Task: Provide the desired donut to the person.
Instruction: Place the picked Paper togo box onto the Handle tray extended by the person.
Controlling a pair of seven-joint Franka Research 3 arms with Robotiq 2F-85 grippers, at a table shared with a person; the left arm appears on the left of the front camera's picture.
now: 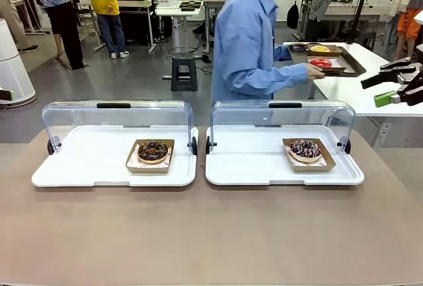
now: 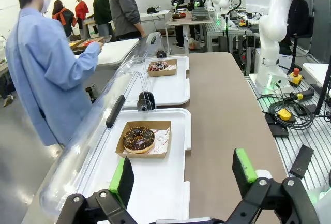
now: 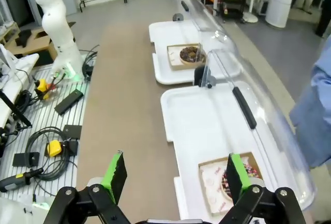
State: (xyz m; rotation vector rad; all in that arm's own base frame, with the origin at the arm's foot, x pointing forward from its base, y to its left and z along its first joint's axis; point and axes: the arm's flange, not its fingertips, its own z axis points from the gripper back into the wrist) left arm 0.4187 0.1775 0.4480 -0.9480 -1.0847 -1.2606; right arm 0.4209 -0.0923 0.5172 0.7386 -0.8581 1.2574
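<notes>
Front view has the right gripper (image 1: 396,86) hanging at the right edge, above and behind the table (image 1: 211,233), jaws apart and empty. Ahead of it and below sit two white trays, each with a clear lid swung back. Two donuts are out: the sprinkled donut (image 1: 305,148) in its paper box on the right tray (image 1: 264,167), the chocolate donut (image 1: 153,150) on the left tray (image 1: 86,167). Left wrist view shows the left gripper (image 2: 183,175) spread wide, holding nothing, with the chocolate donut just ahead of its fingers. Beyond both trays, the person (image 1: 246,41) stands turned sideways, one hand (image 1: 316,71) reaching to a side table.
</notes>
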